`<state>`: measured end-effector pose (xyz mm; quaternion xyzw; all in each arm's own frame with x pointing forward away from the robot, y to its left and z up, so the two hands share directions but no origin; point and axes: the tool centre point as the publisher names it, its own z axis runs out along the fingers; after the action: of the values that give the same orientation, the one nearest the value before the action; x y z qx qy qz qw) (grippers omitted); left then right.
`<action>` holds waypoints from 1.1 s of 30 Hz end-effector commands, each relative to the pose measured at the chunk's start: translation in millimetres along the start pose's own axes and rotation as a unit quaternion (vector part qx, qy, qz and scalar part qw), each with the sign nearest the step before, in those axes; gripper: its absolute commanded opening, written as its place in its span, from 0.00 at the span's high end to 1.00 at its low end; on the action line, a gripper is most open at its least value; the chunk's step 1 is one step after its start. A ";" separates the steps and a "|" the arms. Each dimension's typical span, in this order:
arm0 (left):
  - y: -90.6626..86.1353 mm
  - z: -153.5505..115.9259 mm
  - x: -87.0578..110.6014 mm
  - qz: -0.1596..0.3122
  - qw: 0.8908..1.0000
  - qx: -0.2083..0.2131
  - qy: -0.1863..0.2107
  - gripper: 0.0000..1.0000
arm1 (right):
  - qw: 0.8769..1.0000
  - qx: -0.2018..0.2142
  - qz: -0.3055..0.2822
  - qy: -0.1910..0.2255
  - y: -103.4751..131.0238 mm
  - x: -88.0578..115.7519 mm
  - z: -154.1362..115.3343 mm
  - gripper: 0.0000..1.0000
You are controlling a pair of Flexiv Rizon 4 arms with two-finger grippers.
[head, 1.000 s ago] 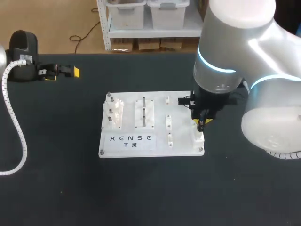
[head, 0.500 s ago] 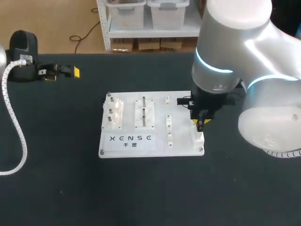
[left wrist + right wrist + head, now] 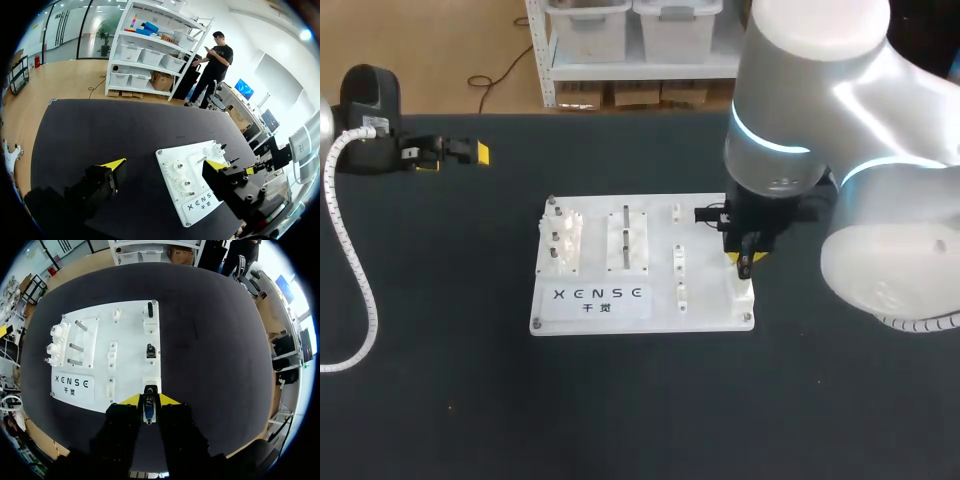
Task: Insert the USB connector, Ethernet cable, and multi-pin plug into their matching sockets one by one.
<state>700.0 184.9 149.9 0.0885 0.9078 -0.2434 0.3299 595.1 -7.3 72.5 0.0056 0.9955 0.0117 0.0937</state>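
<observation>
A white socket board (image 3: 590,310) lies mid-table. My right gripper (image 3: 745,262) hangs over its right edge, near the front corner. In the right wrist view that gripper (image 3: 149,400) is shut on a small dark connector (image 3: 148,409) with a metal end, held upright just above a white socket block (image 3: 150,387) at the board's (image 3: 130,335) edge. Two other dark plugs (image 3: 150,310) (image 3: 150,350) stand in blocks farther along that edge. My left gripper (image 3: 452,158) rests at the table's far left, away from the board. It (image 3: 165,165) stands open and holds nothing.
White gears on pegs (image 3: 563,243) and a block with metal rods (image 3: 627,240) occupy the board's left and middle. Small white clips (image 3: 678,258) sit beside the right column. A white coiled cable (image 3: 355,260) trails along the table's left side.
My right arm has edged slightly left with the connector still in its fingers. The left arm has not moved.
</observation>
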 end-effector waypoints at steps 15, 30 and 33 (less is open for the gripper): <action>0.0 0.0 0.0 0.000 1.000 0.000 0.000 0.00 | 1.000 0.003 0.002 0.002 -3.3 3.6 5.5 1.00; 0.0 0.0 0.0 0.000 1.000 0.000 0.000 0.00 | 1.000 0.002 0.013 0.020 -8.0 8.8 25.3 1.00; 0.0 0.0 0.0 0.000 1.000 0.000 0.000 0.00 | 1.000 0.004 0.012 0.026 -7.6 11.1 28.9 1.00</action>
<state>700.0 184.9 149.9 0.0885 0.9078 -0.2434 0.3299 592.4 -13.8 61.6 0.0182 0.9971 0.0109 0.0737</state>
